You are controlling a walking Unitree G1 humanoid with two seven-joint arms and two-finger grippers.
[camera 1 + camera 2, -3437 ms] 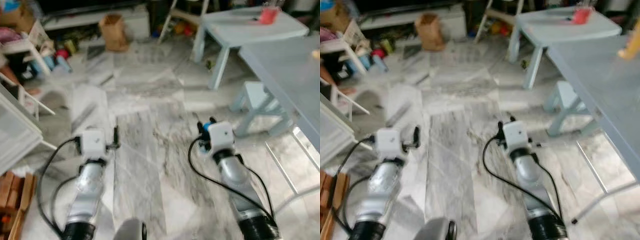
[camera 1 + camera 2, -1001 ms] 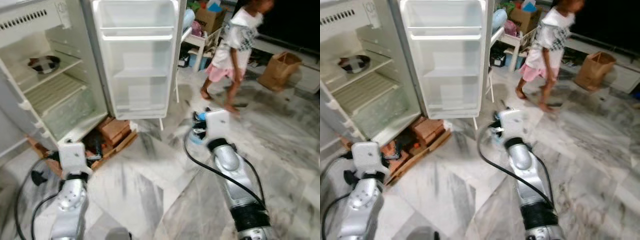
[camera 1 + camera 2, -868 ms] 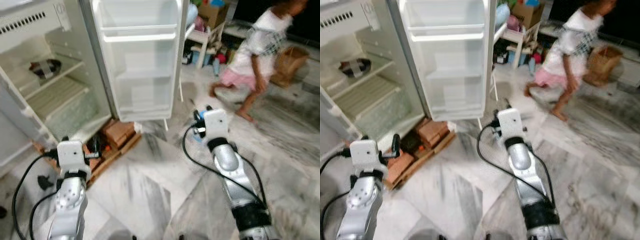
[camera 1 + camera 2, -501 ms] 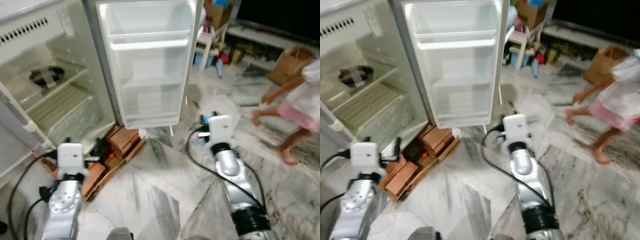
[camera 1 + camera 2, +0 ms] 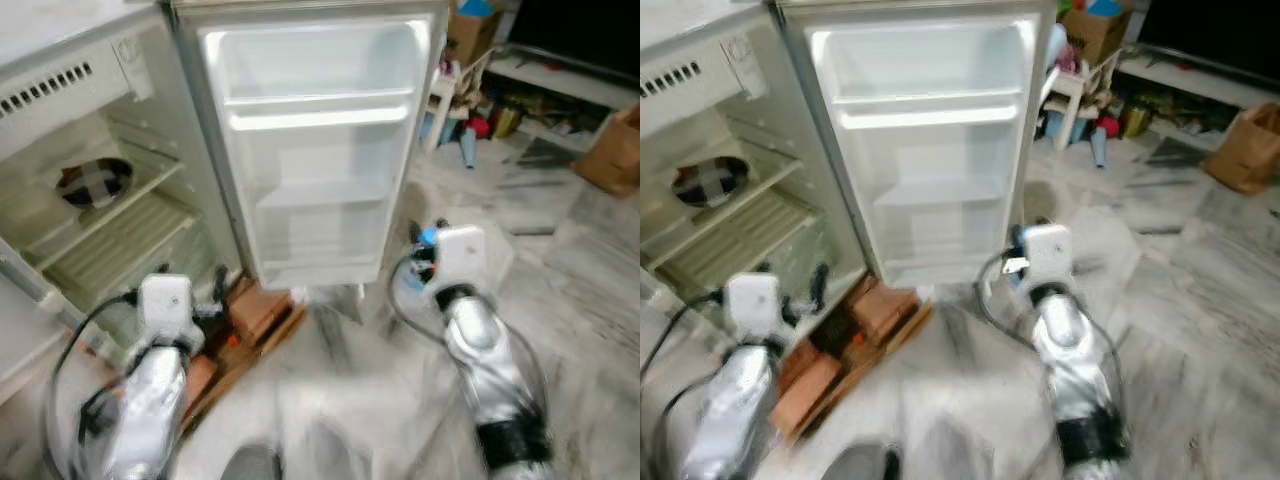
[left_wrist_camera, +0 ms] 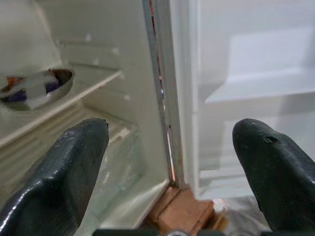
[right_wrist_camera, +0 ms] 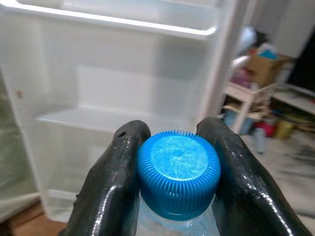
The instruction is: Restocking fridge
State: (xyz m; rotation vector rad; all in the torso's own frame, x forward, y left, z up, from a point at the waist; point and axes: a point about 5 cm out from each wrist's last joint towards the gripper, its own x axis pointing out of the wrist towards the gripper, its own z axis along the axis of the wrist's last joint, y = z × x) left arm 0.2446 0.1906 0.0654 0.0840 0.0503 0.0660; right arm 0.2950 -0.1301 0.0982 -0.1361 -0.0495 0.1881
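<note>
Now nearer fridge door [image 5: 320, 150], person gone; right gripper [image 7: 170, 169] clamped on bottle [image 7: 178, 172], left gripper [image 6: 172, 162] spread wide.

— What colours showed?
— A ribbed blue bottle cap [image 7: 178, 173] sat between glossy black fingers [image 7: 110, 189]. The fridge [image 5: 315, 150] beyond them was white, above reddish-brown bricks [image 5: 885, 305] on grey-veined marble floor [image 5: 1200, 300].

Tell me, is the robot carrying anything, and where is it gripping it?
Yes: the right gripper holds a bottle by its blue cap. The left gripper is open, holding nothing.
</note>
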